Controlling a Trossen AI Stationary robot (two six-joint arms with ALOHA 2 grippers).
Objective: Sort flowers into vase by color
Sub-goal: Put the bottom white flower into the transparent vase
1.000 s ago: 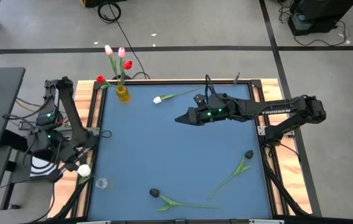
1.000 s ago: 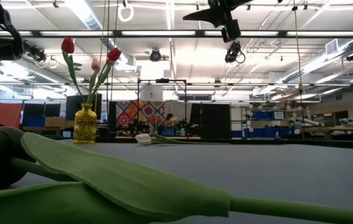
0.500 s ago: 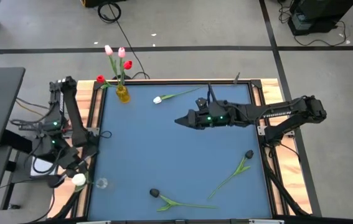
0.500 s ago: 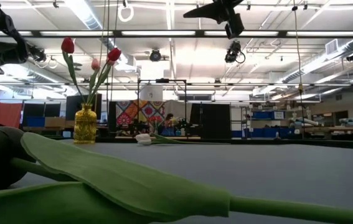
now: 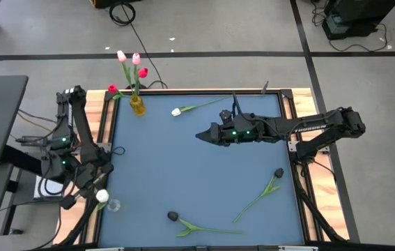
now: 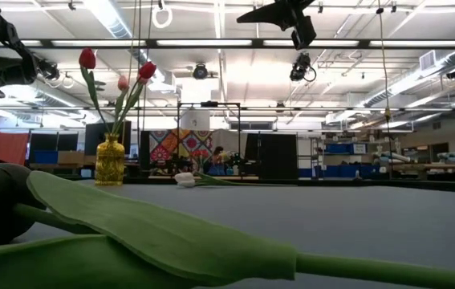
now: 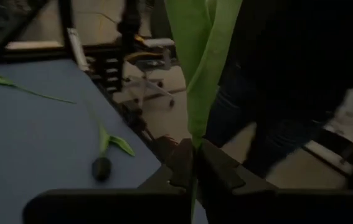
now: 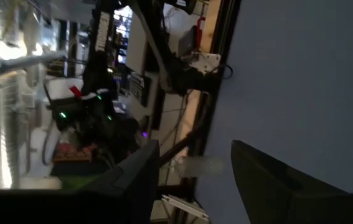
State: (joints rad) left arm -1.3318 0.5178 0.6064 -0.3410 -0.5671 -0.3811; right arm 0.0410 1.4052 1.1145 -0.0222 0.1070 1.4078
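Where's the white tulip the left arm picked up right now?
In the high view, the white tulip is at the table's near-left corner, held by the left gripper just above the small clear vase.

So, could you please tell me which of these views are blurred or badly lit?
Low view: the green leaf against the lens is soft, and ceiling lights glare. Left wrist view: dim, with the green stem blurred. Right wrist view: smeared. High view: evenly lit, sharp.

Blue table (image 5: 183,167) with wooden edging — grey floor (image 5: 218,28) crossed by black tape, cables behind.
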